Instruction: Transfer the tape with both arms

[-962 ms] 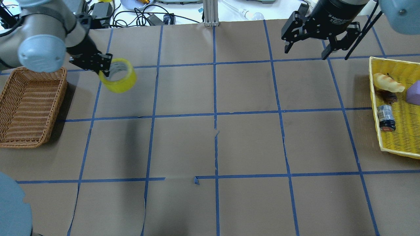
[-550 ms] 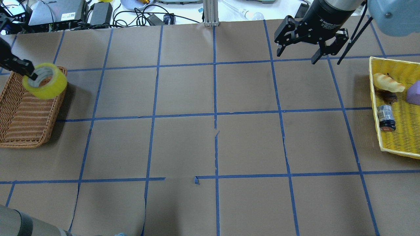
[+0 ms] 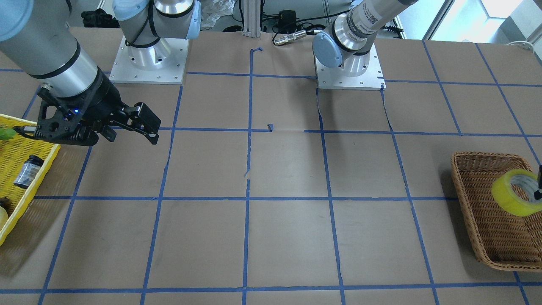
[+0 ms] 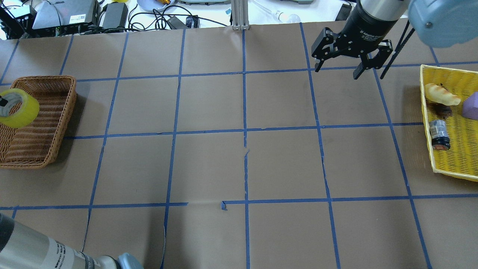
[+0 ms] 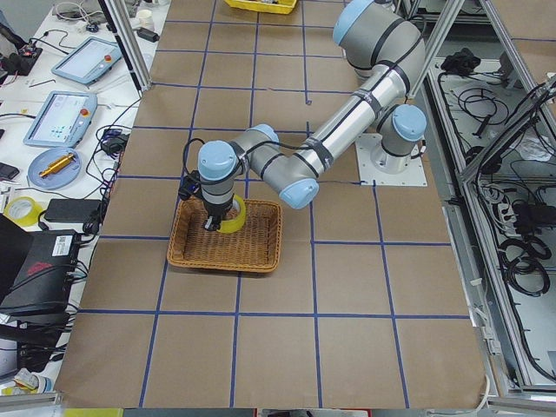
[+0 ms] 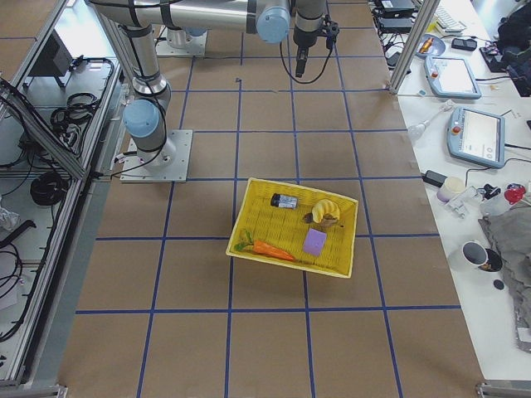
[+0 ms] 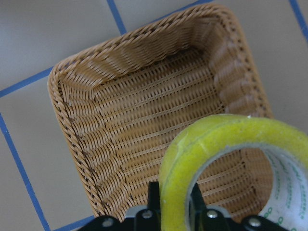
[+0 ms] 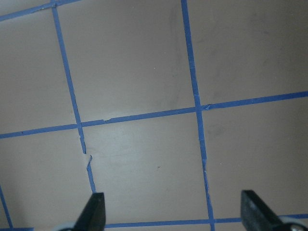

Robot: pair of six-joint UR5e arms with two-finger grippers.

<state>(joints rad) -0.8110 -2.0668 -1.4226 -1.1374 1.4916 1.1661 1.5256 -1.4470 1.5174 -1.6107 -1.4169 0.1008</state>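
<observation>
- The left arm's black two-finger gripper (image 7: 174, 199) is clamped on the translucent yellow roll of packing tape (image 4: 24, 112). One finger is inside the whitish core ring and the other is against the yellow outer face, so the roll's wall is pinched between them.
- The tape hangs from those fingers on edge and tilted, with its open core facing sideways. In the left side view the gripper points straight down, with the roll at its tip.
- Directly below the left gripper is the rectangular brown woven wicker basket (image 4: 69, 104). The tape is over the basket's inside, near one end wall. The wrist view shows the woven floor beneath the roll, but whether the roll touches it cannot be told.
- The right arm's black two-finger gripper (image 4: 337, 71) has its fingers spread wide with nothing between them. Its wrist view shows only the two fingertips at the lower edge.
- Below the right gripper is the table covered in brown paper with a grid of blue tape lines (image 4: 209, 104). The gripper hovers over it, well apart from the left gripper and the tape.
- Near the right gripper, on the side away from the left gripper, lies the shallow yellow mesh tray (image 4: 425, 112).
- In that tray are a small dark bottle with a black cap (image 4: 438, 134), a pale yellow curved fruit-like item (image 4: 442, 94) and a purple block (image 4: 471, 105). None of them touches the right gripper.
</observation>
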